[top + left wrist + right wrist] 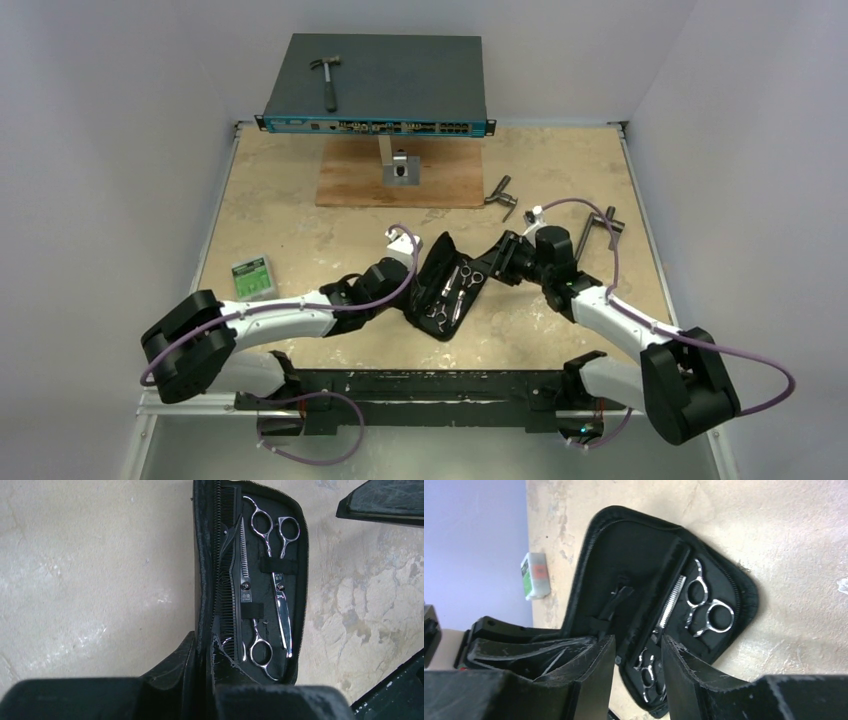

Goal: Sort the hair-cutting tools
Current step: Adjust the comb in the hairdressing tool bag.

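Scissors (pixel 455 290), two silver pairs, lie in the open black zip case (pixel 430 268) at mid-table in your overhead view. Your left gripper (pixel 406 300) meets the case's left side and your right gripper (pixel 495 264) its right end, so both arms crowd it. Around it you have a green box (pixel 252 277) to the left and two grey T-handled tools (pixel 503 196) to the far right. Beyond them a wooden board (pixel 400 178) bears a post carrying a network switch (pixel 400 70), with a hammer (pixel 327 80) on top (all well apart from the case).

From your left wrist, the fingers (pixel 170 675) are pressed together on the case's near edge, pinching the raised lid by its free outer edge. Inside, the black comb (pixel 227 605) lies against the fold. The toothed pair (pixel 245 575) is just beside it, rings nearest you, and the plain pair (pixel 281 602) lies further right, rings away. Black straps cross both.

From your right wrist, the fingers (pixel 696 675) stand apart, holding nothing, over the case's near corner, and they hide part of the plain pair's blades. The thin black hair clip (pixel 616 600) sits in the lid half. Your left gripper shows at the lid's near edge.
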